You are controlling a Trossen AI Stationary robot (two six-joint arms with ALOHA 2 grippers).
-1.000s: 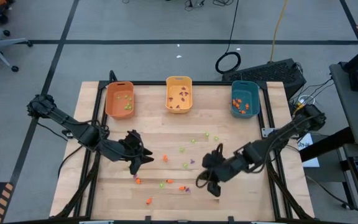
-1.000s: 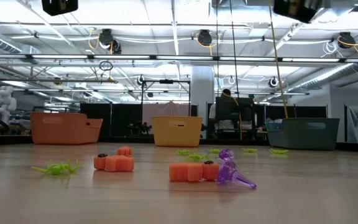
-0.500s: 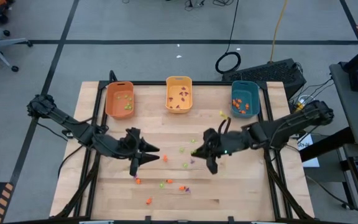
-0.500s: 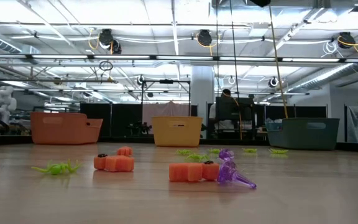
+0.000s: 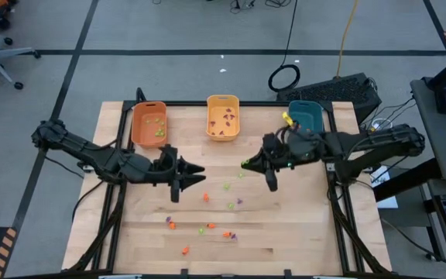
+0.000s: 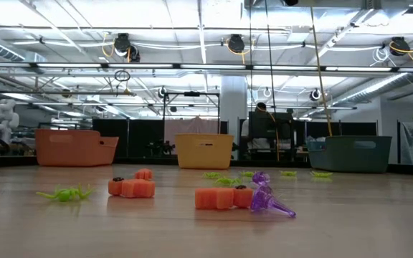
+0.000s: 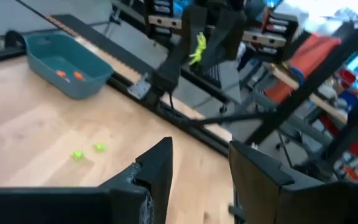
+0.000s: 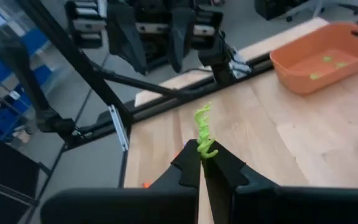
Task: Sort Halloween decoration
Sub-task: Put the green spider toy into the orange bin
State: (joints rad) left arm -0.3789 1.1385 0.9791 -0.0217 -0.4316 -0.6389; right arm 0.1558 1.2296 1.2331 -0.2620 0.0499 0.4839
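— Halloween decoration point(image 5: 207, 227), where is it?
— Mostly scattered on the worktop point(image 5: 308, 225) nearer me than the yellow bin point(image 5: 223, 117). My left tool point(image 5: 194, 177) hangs spread and empty, left of that bin. My right tool point(image 5: 248, 163), just right of it, is pressed together, pinching a light green trinket point(image 8: 204, 133).

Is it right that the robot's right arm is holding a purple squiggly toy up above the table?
Not quite: the toy is light green, not purple. The right wrist view shows the right gripper with its jaws shut on a light green trinket, held above the table.
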